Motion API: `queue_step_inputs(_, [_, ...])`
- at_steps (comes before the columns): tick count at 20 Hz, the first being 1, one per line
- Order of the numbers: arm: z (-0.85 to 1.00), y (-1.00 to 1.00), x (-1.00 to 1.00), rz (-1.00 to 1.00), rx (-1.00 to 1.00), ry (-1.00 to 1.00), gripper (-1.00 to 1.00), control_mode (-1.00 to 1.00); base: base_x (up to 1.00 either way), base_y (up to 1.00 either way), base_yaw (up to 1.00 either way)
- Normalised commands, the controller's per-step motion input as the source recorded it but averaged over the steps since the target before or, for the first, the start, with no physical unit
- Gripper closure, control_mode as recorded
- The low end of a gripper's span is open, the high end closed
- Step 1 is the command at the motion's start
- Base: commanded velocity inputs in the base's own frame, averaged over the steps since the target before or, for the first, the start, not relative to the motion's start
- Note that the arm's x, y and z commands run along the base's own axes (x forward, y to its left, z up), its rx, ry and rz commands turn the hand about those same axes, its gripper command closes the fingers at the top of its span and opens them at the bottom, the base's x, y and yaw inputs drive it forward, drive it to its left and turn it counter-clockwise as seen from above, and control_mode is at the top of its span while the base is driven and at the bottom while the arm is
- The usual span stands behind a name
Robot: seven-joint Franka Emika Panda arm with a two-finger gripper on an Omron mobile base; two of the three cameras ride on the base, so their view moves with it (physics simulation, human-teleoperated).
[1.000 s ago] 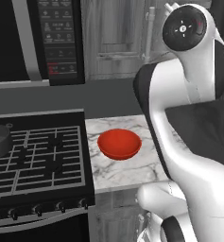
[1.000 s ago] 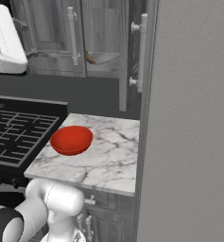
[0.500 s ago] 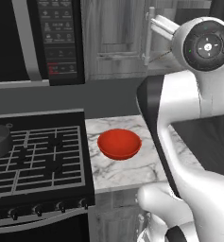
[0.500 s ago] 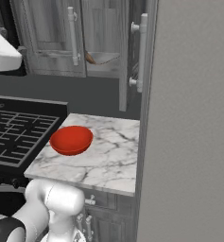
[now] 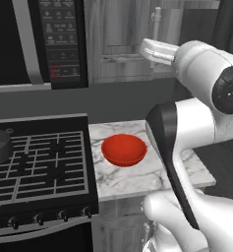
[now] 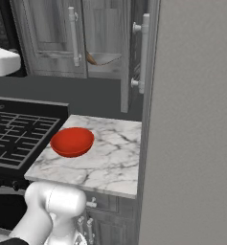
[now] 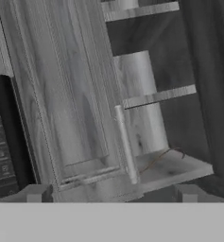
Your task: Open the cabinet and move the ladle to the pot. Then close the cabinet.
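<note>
Fingers (image 7: 34,193) spread wide, nothing held — cabinet (image 7: 71,94) right door swung open, ladle (image 6: 92,59) seen on lower shelf.

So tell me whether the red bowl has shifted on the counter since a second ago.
No. The red bowl sits at the same spot beside the stove.

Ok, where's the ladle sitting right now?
The ladle lies on the bottom shelf inside the cabinet, seen in the right base view in the gap between the closed left door and the swung-open right door, above the red bowl.
</note>
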Motion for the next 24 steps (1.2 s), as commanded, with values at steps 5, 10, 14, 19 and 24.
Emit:
queue_step_inputs(5, [0.04, 0.17, 0.19, 0.17, -0.27, -0.11, -1.0, -1.0, 0.0, 0.0, 0.0])
queue_step_inputs(10, [0.01, 0.15, 0.16, 0.02, -0.19, -0.07, -1.0, -1.0, 0.0, 0.0, 0.0])
queue_step_inputs(14, [0.0, 0.18, 0.31, 0.0, -0.04, 0.0, -1.0, -1.0, 0.0, 0.0, 0.0])
queue_step_inputs(19, [0.0, 0.1, 0.27, 0.0, 0.0, 0.02, -1.0, -1.0, 0.0, 0.0, 0.0])
queue_step_inputs(24, [0.0, -0.04, 0.27, 0.02, 0.03, 0.04, -1.0, -1.0, 0.0, 0.0, 0.0])
